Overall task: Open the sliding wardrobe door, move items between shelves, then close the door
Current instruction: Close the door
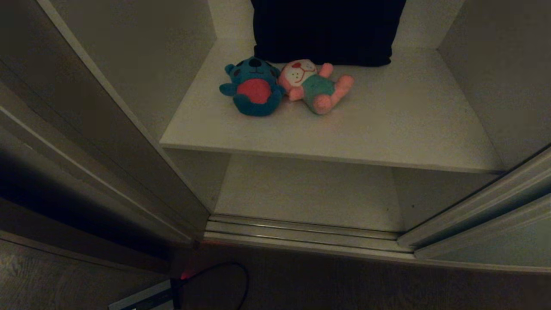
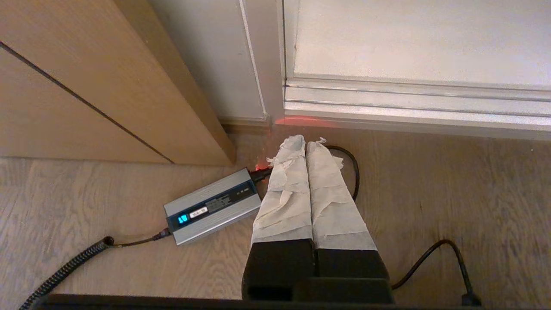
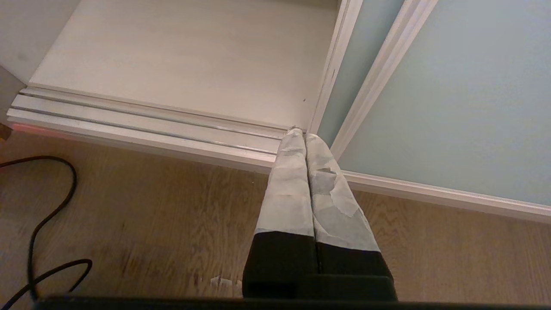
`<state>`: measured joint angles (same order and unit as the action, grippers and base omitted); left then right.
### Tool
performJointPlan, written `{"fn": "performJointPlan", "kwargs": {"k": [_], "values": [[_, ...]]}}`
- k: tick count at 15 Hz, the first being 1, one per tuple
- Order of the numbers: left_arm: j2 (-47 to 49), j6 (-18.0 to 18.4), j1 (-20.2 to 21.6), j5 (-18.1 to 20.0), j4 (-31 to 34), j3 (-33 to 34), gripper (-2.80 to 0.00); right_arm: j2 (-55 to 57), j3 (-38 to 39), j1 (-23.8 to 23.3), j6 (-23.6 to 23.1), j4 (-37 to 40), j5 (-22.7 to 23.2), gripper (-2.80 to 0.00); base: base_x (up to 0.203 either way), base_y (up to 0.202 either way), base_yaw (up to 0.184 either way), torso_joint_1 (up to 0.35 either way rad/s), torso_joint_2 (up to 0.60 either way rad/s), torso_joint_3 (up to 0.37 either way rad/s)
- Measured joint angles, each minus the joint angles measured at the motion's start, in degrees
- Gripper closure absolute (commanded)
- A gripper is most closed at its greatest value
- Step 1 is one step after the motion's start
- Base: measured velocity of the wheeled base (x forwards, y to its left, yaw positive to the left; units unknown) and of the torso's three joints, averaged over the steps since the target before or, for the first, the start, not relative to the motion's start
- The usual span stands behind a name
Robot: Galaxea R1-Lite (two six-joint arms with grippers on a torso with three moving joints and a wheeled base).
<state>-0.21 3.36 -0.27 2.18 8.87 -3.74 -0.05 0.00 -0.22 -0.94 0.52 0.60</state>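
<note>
The sliding wardrobe door (image 3: pixel 452 99) is standing open at the right, rigid and rail-guided; pushing its frame edge looks best. On the upper shelf (image 1: pixel 387 129), the teal bear (image 1: pixel 254 88) and pink toy (image 1: pixel 316 86) are lying touching, soft, light, pinchable at the belly. The left tool (image 2: pixel 306 144) and right tool (image 3: pixel 300 134) are hanging fully closed, empty.

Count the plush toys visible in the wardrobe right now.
2, both on the upper shelf: teal bear on the left, pink toy touching its right side. The dark folded cloth behind could hide more.
</note>
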Motion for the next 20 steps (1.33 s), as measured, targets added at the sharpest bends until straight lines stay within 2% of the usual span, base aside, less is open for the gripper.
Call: {"fn": "performJointPlan", "kwargs": {"k": [6,12,15,20], "values": [[0.00,-0.23,0.00,0.02,0.07,-0.02,0.00,0.00,0.00,0.00,0.00,0.00,-0.01,0.00,-0.015,0.000,-0.001,0.000,0.00,0.000],[0.02,-0.27,0.00,0.02,-0.09,0.05,0.00,0.00,0.00,0.00,0.00,0.00,0.00,0.00,-0.173,0.000,0.000,-0.001,0.00,0.005],[0.07,1.20,0.00,0.08,-0.15,0.11,0.00,0.00,0.00,-0.02,0.00,0.00,0.00,0.00,0.000,0.000,0.000,0.000,0.00,0.000],[0.07,-0.30,0.00,-0.30,-0.48,0.24,0.00,0.00,0.00,0.00,0.00,0.00,0.00,0.00,0.000,0.000,0.000,0.000,0.00,0.000]]}}
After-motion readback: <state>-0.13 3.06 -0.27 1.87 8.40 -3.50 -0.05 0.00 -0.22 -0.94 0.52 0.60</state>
